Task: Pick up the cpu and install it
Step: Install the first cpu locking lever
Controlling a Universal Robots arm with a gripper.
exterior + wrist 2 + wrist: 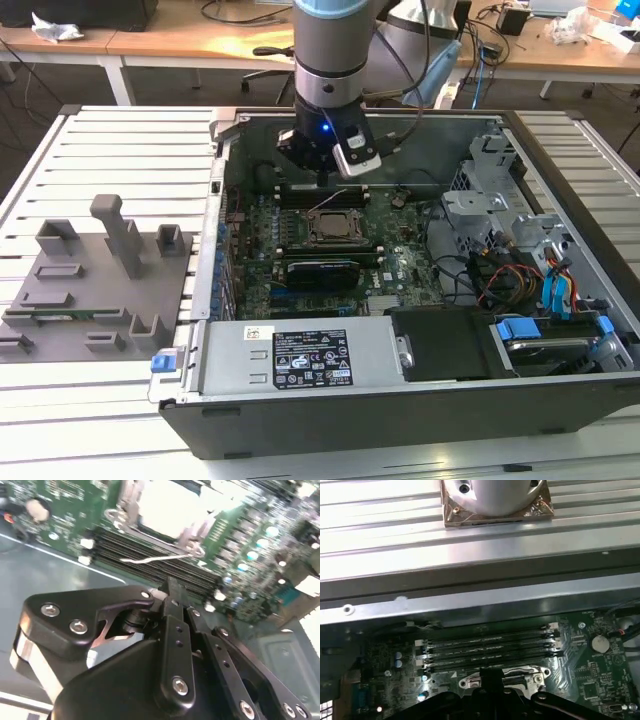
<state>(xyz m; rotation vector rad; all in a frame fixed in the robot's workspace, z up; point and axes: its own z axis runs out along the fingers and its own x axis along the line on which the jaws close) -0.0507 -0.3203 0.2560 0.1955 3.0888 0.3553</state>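
The cpu (167, 510) shows as a pale silvery square lying inside the metal-framed socket (333, 226) in the middle of the motherboard. My gripper (321, 180) hangs inside the open computer case, just behind the socket and above the memory slots (490, 647). Its black fingers (172, 587) are pressed together, shut, and I see nothing between them. In the first wrist view the fingertips (492, 676) sit in front of the socket's metal frame (470, 682). A thin wire lever (150, 559) sticks out from the socket's corner over the memory slots.
The case walls (215, 200) surround the board. A power supply (300, 355) fills the front; a drive cage with blue tabs and cables (545, 290) stands at the exterior view's right. A grey fixture with blocks (90, 280) lies on the slatted table at the left.
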